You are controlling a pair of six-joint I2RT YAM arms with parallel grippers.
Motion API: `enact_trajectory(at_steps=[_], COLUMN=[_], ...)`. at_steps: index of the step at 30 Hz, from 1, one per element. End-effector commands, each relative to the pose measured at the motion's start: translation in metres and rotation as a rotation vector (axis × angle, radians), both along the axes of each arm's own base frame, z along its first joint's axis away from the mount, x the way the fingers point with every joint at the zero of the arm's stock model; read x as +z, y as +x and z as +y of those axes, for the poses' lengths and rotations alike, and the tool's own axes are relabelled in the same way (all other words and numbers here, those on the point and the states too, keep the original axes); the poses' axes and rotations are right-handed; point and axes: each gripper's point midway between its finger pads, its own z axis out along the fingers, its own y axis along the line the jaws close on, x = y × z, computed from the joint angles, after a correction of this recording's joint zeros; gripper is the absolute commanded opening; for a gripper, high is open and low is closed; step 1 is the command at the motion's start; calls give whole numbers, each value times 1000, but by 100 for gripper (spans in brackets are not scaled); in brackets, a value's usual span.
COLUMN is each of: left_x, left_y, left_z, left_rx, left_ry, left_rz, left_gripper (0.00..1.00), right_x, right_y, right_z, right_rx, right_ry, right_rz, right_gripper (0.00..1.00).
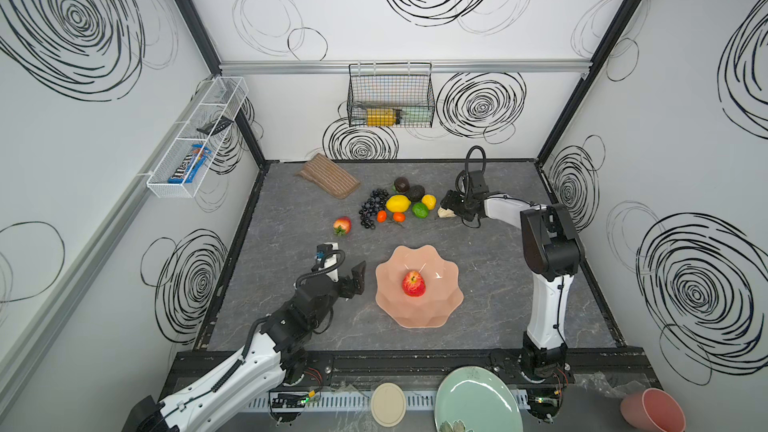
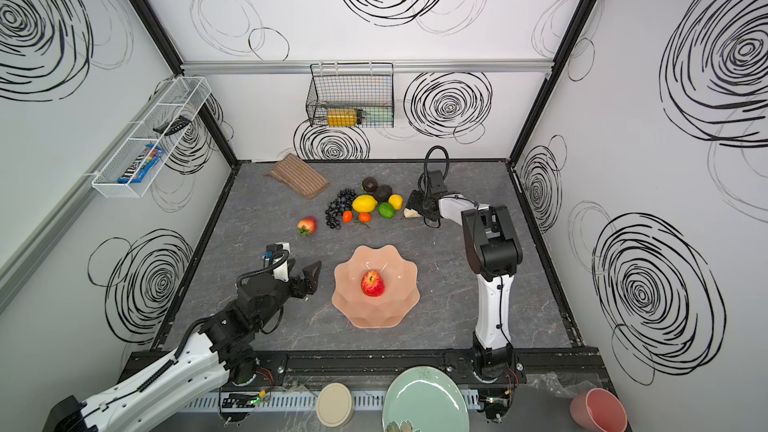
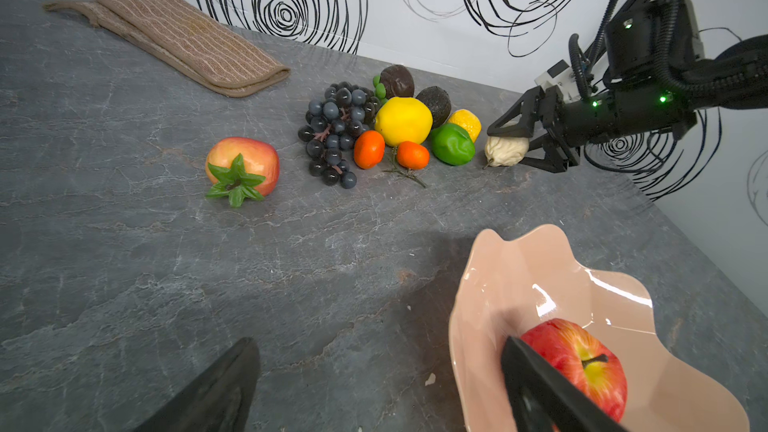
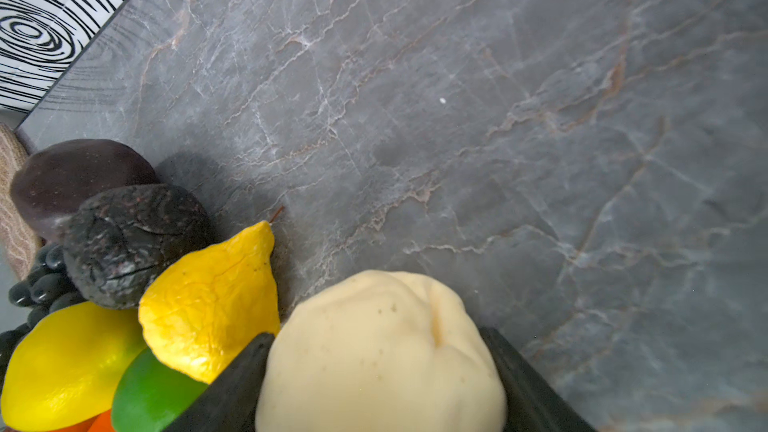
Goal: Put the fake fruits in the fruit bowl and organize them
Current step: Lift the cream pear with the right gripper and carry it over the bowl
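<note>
Down at the far end of the fruit cluster, the right gripper had its jaws straddling the beige fruit. The left wrist view gave the side-on look, with one finger on either side of the fruit as it lay on the table. The right wrist view went in tight: its fingers sat snug against both flanks. Whether they truly gripped it, I could not tell. That close shot also caught the yellow pear, lime, lemon and two dark fruits crowded just beside it. The bowl never made that picture.

Over to the left gripper: jaws spread wide, nothing between them, just beside the fruit bowl. Its own wrist view showed one finger crossing the bowl's near rim, in front of the red apple. The apple lay alone in the bowl's middle.

Both top views laid out the whole field. The bowl sat centre-front on the table, and the grape bunch and two tangerines were packed into the cluster behind it. The strawberry lay apart, between the cluster and the left gripper. Only these views showed the mint-green plate and coral cup off the table's front edge, and the wire basket on the back wall.
</note>
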Motion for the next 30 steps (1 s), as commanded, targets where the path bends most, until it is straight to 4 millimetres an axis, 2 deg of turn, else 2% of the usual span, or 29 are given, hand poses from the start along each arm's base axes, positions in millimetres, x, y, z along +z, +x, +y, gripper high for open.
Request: enact_trajectory(at_steps=[1, 5, 8, 14, 19, 23, 30], left_x=[16, 16, 18, 39, 80, 101, 107], left_y=[5, 4, 1, -5, -16, -24, -33], left_z=[-4, -12, -24, -61, -98, -124, -166], left_rx=[-7, -48, -112, -277, -363, -405, -460], left_ry=[-38, -45, -73, -186, -187, -185, -158], left_rz=[-53, -51, -60, -108, -281, -376, -450], left_gripper=[95, 94, 94, 95, 97, 97, 97], right_x=[33, 52, 68, 102, 126, 140, 164], right_y=[-2, -20, -42, -90, -132, -164, -216], right_z=[1, 2, 6, 16, 33, 49, 91], right_rx=[8, 19, 34, 81, 139, 153, 208], right_ry=[36, 83, 155, 307, 457, 538, 666], right_rz=[-69, -103, -121, -155, -171, -178, -196], right_gripper=[74, 74, 74, 74, 73, 73, 72])
